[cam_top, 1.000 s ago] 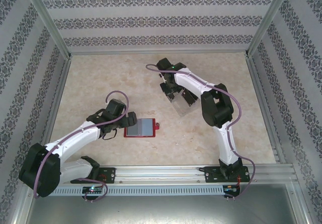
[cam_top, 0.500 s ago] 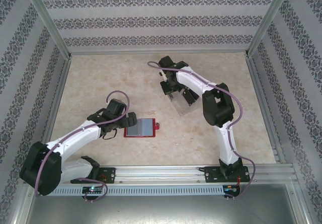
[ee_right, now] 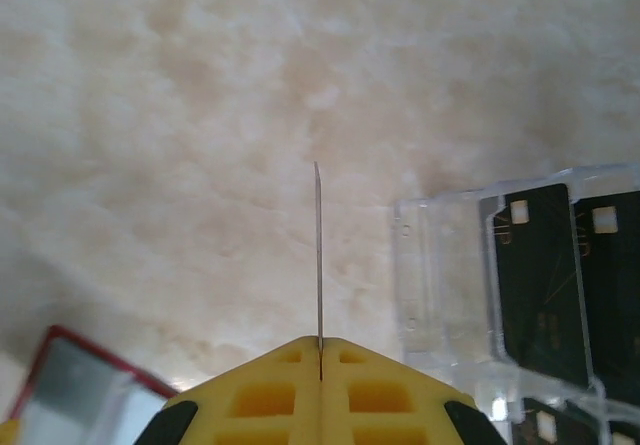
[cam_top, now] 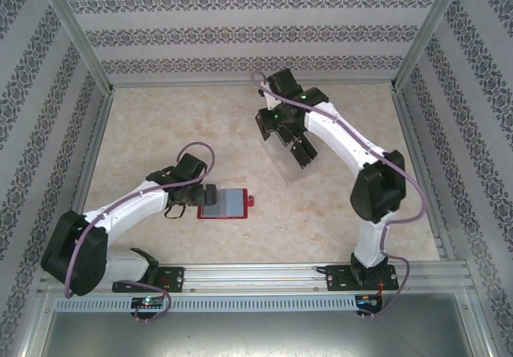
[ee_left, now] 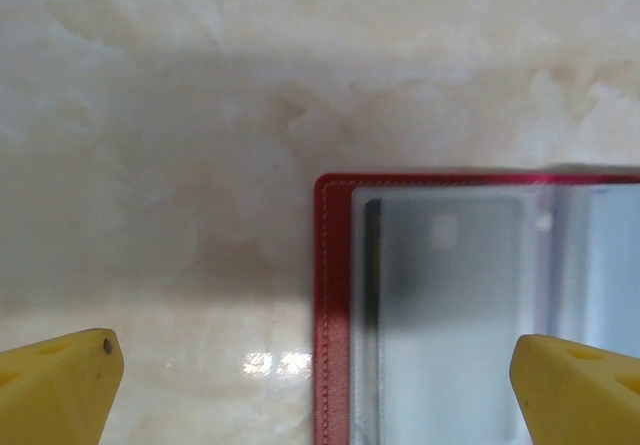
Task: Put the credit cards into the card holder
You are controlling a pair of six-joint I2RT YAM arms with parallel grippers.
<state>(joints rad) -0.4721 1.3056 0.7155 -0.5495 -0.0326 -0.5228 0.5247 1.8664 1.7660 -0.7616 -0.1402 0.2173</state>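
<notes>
The card holder (cam_top: pixel 226 203) lies open on the table, dark red with grey-blue pockets; its left edge (ee_left: pixel 330 305) sits between my left fingertips. My left gripper (cam_top: pixel 208 194) (ee_left: pixel 315 357) is open over that edge. My right gripper (cam_top: pixel 270 128) (ee_right: pixel 320 343) hovers above the table to the left of the clear tray, shut on one credit card (ee_right: pixel 318 255), seen edge-on as a thin vertical line. Other black credit cards (ee_right: pixel 540 285) lie in the tray. A corner of the card holder (ee_right: pixel 75 385) shows at the lower left of the right wrist view.
The clear plastic tray (cam_top: pixel 290 167) (ee_right: pixel 440 265) rests at the table's middle right, under the right arm. Patterned walls and metal posts (cam_top: pixel 84 44) fence the table on three sides. A metal rail (cam_top: pixel 256 273) runs along the near edge.
My right arm has risen and swung toward the back wall with the card pinched in it. My left gripper has barely moved over the card holder's edge.
</notes>
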